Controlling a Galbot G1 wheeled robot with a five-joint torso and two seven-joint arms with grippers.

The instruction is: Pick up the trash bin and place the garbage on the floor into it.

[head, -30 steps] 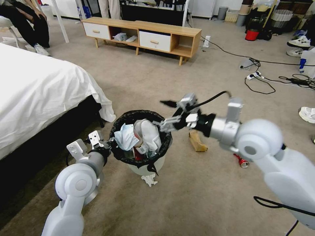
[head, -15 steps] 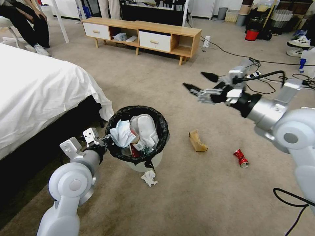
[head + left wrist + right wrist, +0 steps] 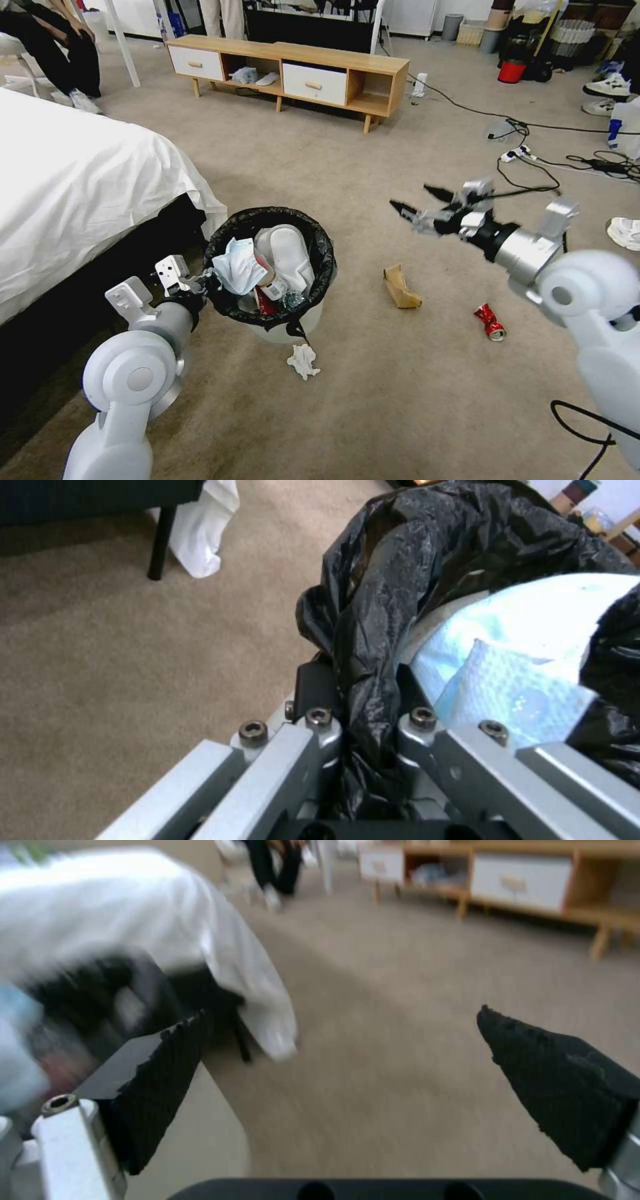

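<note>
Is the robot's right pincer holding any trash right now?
No, the right pincer hangs open and empty above the floor, its black fingertips spread apart.

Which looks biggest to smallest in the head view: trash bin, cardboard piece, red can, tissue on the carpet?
1. trash bin, clearly largest, its rim held by the left gripper.
2. cardboard piece.
3. and 4. crumpled tissue and crushed red can look about alike; I won't rank them.
</note>
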